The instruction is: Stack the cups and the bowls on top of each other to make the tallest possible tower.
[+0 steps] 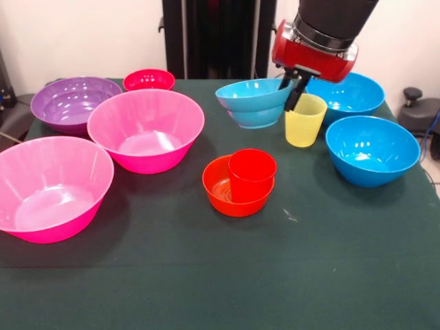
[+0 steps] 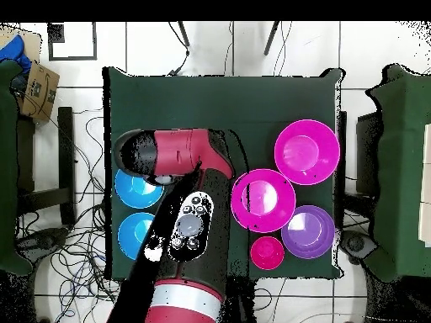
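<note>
A yellow cup (image 1: 305,119) is seen standing upright on the dark green table (image 1: 206,275), right of centre and toward the far side. The gripper (image 1: 294,92) comes down from above at the right rim of a light-blue bowl. Its two dark fingers (image 1: 298,93) are set close together, and they grip the rim.

Just left of the yellow cup, a small light-blue bowl (image 1: 253,102) is tilted, and it seems to be together with a second one of the same colour. Whether they are held in the air cannot be told from either view. One finger is seen just beside its right rim.

Nearer, at the middle of the table, a red cup (image 1: 251,174) stands upright inside a small orange bowl (image 1: 227,188). This forms a clear stack.

Two cups are counted: one yellow, one red.

Two large blue bowls are counted on the right. One (image 1: 372,150) lies near the right edge. The other (image 1: 347,94) sits farther back, behind the yellow cup, partly hidden by the arm (image 1: 323,34).

Two large pink bowls are counted on the left. One (image 1: 51,187) is at the near left. The other (image 1: 146,129) is farther in, toward the centre.

One large purple bowl (image 1: 74,103) sits at the far left, just behind the pink ones. One small red bowl (image 1: 148,80) sits at the far edge, just right of the purple one.

In the overhead view, the arm covers the middle of the table, hiding both cups.
</note>
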Controlling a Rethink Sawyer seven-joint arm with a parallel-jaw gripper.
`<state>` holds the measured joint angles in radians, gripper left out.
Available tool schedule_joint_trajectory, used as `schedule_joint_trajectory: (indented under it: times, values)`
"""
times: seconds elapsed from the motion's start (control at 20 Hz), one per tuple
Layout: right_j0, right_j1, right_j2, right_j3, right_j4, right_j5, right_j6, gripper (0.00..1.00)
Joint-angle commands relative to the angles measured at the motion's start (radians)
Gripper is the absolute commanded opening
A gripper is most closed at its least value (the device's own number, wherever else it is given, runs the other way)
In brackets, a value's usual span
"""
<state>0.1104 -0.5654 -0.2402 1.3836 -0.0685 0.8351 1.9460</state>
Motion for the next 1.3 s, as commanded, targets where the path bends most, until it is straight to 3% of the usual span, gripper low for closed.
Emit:
schedule_joint_trajectory:
  times: [0.05,0.55,1.3]
  values:
    - [0.015,0.07,0.075,0.017,0.006,-0.106,0.159,0.0]
    - [-0.006,0.096,0.092,0.035,0.001,-0.203,0.13,0.0]
    - [0.049,0.153,0.001,-0.02,-0.02,-0.121,0.153,0.0]
